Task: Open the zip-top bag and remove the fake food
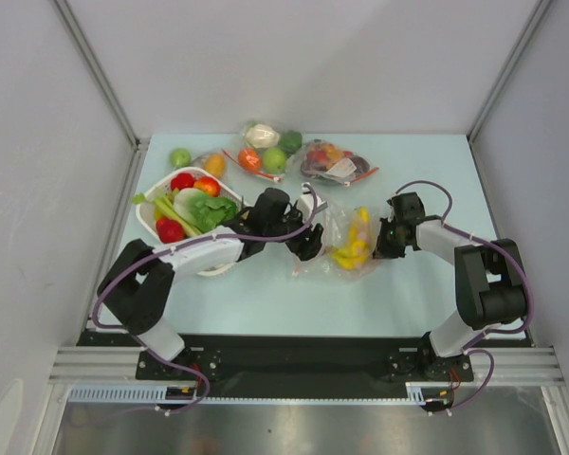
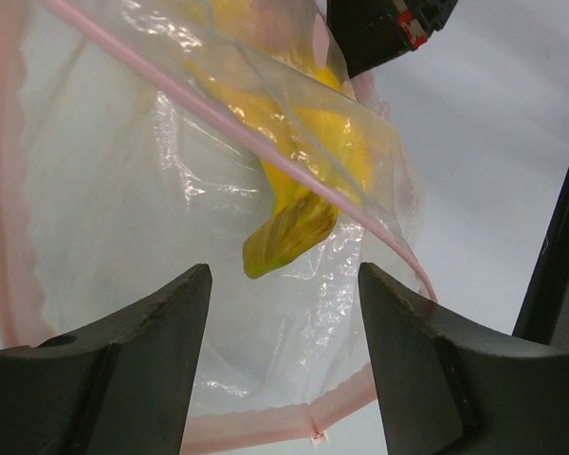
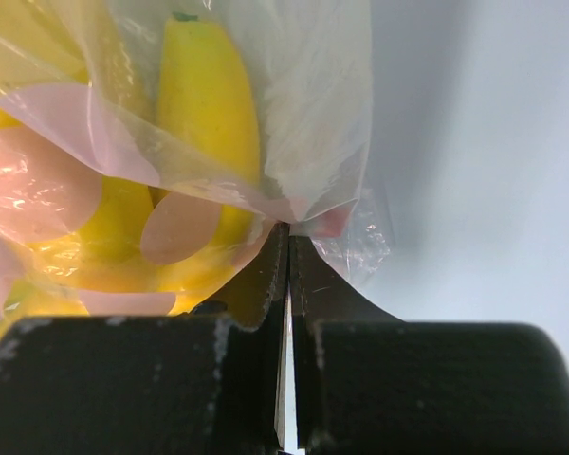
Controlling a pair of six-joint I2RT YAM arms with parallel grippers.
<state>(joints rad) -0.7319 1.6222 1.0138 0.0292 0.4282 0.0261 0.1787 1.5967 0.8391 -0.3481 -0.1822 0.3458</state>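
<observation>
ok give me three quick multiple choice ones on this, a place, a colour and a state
1. The white basket lies where, relative to the zip-top bag? A to its left B to its right C beneath it
2. The bag's zip strip is: A blue B pink C black
3. The right claw is: A wide open B shut on the zip-top bag C shut on a pepper
Answers: 1 A, the top view shows it at the left; 2 B, the left wrist view shows pink; 3 B, it pinches the plastic edge.

White basket, green apple, cauliflower bag behind.
</observation>
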